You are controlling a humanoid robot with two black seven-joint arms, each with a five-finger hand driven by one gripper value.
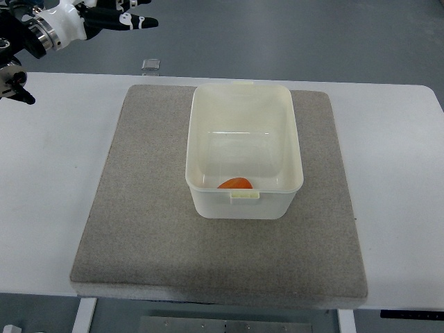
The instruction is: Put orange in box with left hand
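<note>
**Resting in the box: orange, with left hand withdrawn to the far corner**

Item 1, orange point(234, 183): it is being contained in the box, lying against the near wall, just behind the small latch tab on the near rim. Only its upper curve is being shown above the rim line; the remainder is being hidden by the wall.

Item 2, box point(243, 98): a pale, translucent rectangular tub without a lid is being carried upright on the mat, slightly right of the mat's centre and toward its far edge. Nothing else is being seen inside it.

Item 3, mat point(139, 236): a grey felt-like square is being laid flat on the table, covering most of the middle.

Item 4, table point(55, 173): a white surface is being shown to both sides of the mat, with grey floor beyond its far edge.

Item 5, left hand point(118, 19): it is being held in the air at the upper left corner of the picture, above and beyond the table's far left edge, well apart from the box. Its dark fingers point(139, 22) are being extended roughly straight toward the right, loosely spread, and nothing is being gripped by them. A white wrist section is being seen behind them.

Item 6, small clear object point(150, 65): it is being seen just beyond the far table edge; its nature cannot be told.
</note>
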